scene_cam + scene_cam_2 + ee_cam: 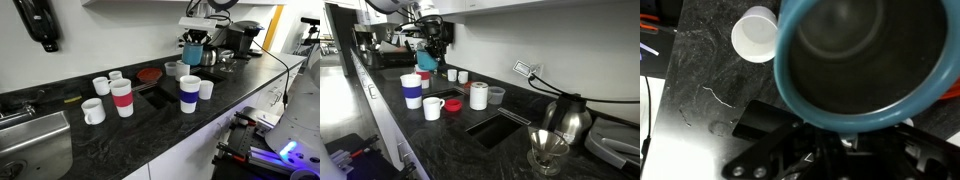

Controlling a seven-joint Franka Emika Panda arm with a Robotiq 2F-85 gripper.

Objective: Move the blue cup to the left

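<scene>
The blue cup (192, 53) is a small solid teal mug held in the air above the dark counter, near the back wall. It shows in both exterior views (427, 61). My gripper (193, 41) is shut on it from above and also shows in an exterior view (429, 42). In the wrist view the cup's teal rim (805, 105) fills most of the picture, with the gripper (847, 143) clamped on its edge. A small white cup (755, 35) stands on the counter below.
On the counter stand a blue-banded cup (189, 93), a red-banded cup (122, 98), white mugs (93, 111), a small white cup (206, 89), a clear container (172, 69) and a kettle (208, 56). A sink (30, 140) and a recessed well (498, 128) are set in the counter.
</scene>
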